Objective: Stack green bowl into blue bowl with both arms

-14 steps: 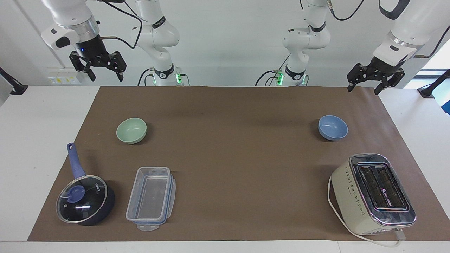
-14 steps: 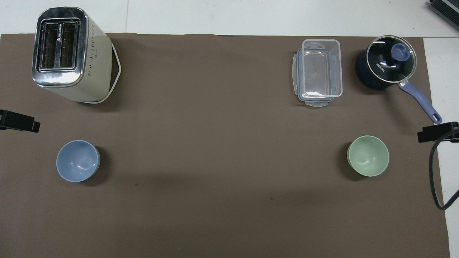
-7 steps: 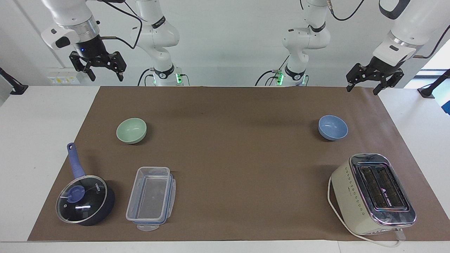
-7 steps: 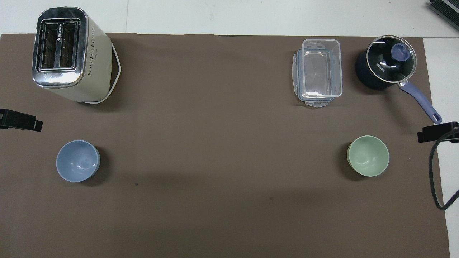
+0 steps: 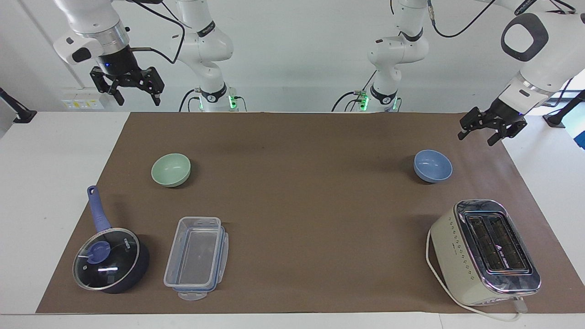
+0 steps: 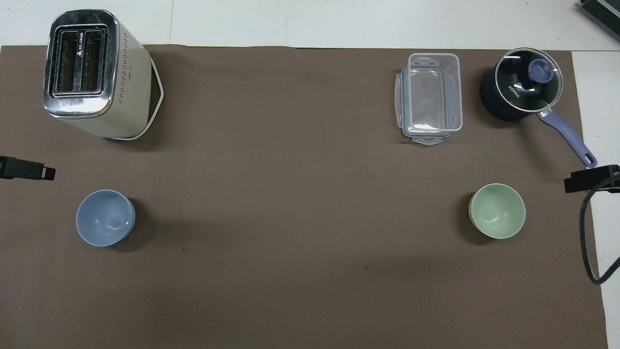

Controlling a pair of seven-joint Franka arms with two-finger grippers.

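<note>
The green bowl (image 5: pixel 171 169) (image 6: pixel 497 211) stands upright and empty on the brown mat toward the right arm's end. At the left arm's end stands the blue bowl (image 5: pixel 433 165) (image 6: pixel 105 217), also upright and empty. My left gripper (image 5: pixel 476 138) hangs open and empty over the mat's edge, close to the blue bowl but not touching it. High over the table's right side, my right gripper (image 5: pixel 138 100) waits open and empty, well apart from the green bowl. In the overhead view only one fingertip (image 6: pixel 29 170) of the left gripper and one fingertip (image 6: pixel 588 179) of the right show at the sides.
A cream toaster (image 5: pixel 486 251) (image 6: pixel 92 72) stands farther from the robots than the blue bowl. A clear plastic container (image 5: pixel 196 257) (image 6: pixel 430 97) and a dark blue lidded saucepan (image 5: pixel 109 260) (image 6: pixel 523 89) lie farther out than the green bowl. The mat (image 5: pixel 297 205) between the bowls is bare.
My left arm has swung down, bringing its open gripper lower and closer to the blue bowl. The right arm and both bowls have stayed put.
</note>
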